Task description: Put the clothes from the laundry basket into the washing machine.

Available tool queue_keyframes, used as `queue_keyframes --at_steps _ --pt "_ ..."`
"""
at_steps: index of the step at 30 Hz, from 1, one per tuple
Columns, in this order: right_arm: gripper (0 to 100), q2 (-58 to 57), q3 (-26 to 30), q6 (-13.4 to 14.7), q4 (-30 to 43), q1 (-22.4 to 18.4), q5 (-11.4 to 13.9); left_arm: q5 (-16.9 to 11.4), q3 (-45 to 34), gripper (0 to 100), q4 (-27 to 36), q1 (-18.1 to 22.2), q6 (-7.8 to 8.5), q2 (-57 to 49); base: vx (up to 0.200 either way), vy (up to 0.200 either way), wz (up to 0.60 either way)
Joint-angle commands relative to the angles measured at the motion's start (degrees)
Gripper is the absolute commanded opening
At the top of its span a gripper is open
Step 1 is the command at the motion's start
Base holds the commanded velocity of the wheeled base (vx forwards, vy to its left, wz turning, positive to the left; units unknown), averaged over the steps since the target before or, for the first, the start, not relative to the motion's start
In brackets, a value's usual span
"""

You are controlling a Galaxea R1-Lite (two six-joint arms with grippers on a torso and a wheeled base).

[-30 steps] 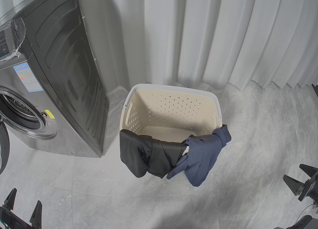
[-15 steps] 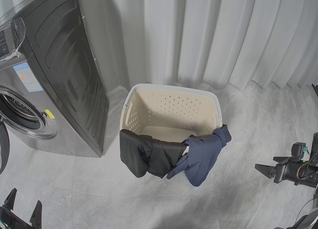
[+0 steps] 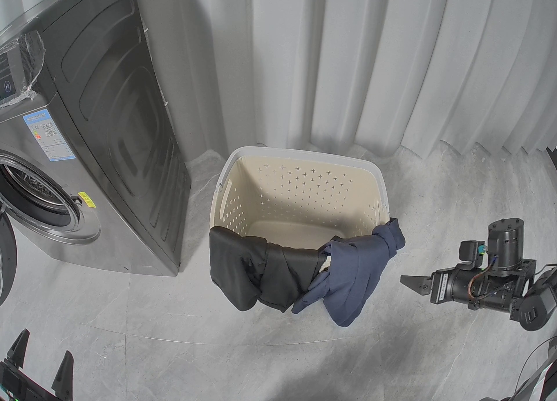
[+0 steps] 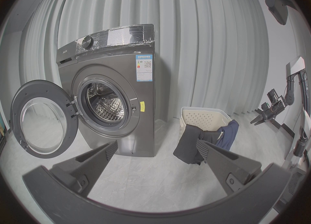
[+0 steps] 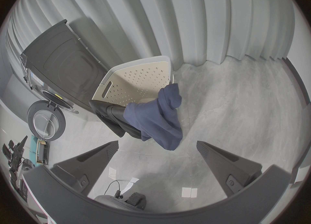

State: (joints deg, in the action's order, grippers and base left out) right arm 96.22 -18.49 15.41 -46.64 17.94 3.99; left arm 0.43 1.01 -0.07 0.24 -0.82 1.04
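The laundry basket (image 3: pixel 301 154) sits on the gray floor (image 3: pixel 447 199) in the middle of the head view, in front of a long white curtain (image 3: pixel 348 42). The basket is cream inside with a white rim, and little star holes dot its walls. Two clothes hang over its near rim, at 6 o'clock on the basket. The black cloth (image 3: pixel 255 271) hangs on the 7 o'clock side. The blue cloth (image 3: pixel 351 274) hangs on the 5 o'clock side. The two clothes touch in the middle, and a bit of the blue one lies in front of the black one. Most of each cloth hangs down the outside of the basket. The washing machine (image 3: pixel 110 129) stands at 9 o'clock from the basket, just beside it but not touching it. It is dark gray. Its round door (image 4: pixel 42 119) is swung wide open, and the shiny drum (image 4: pixel 107 103) shows inside. The right claw (image 3: pixel 413 284) hangs above the floor at 4 o'clock from the basket. It is near the blue cloth but apart from it, and it points toward the basket. Its two fingers are spread wide and it holds nothing. The left claw (image 3: pixel 46 342) is down at 7 o'clock, well apart from the basket. Its two fingers are spread wide too, and it holds nothing.
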Motion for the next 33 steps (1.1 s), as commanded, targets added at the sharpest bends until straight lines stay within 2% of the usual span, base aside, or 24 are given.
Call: queue_keyframes --at_steps 1,13,21,27,33 --pt "100 6.52 -3.13 0.24 -0.29 1.48 -0.12 0.01 -1.01 100 -0.01 0.02 -0.06 -0.77 0.0 0.0 0.0" --pt "100 14.96 -8.49 0.5 -0.91 3.68 -0.73 0.01 -1.01 100 -0.01 0.02 0.03 -0.77 0.0 0.0 0.0" --pt "100 22.08 -9.81 0.15 -8.2 5.35 -1.0 0.01 -1.01 100 -0.01 0.02 0.03 -0.77 0.0 0.0 0.0" --pt "100 26.12 -12.09 0.24 -9.35 5.35 -1.09 0.01 -1.01 100 -0.01 0.02 0.03 -0.77 0.0 0.0 0.0" --pt "100 28.67 -15.08 0.06 -9.52 5.35 -2.58 0.01 -1.01 100 -0.01 0.02 0.03 -0.77 0.0 0.0 0.0"
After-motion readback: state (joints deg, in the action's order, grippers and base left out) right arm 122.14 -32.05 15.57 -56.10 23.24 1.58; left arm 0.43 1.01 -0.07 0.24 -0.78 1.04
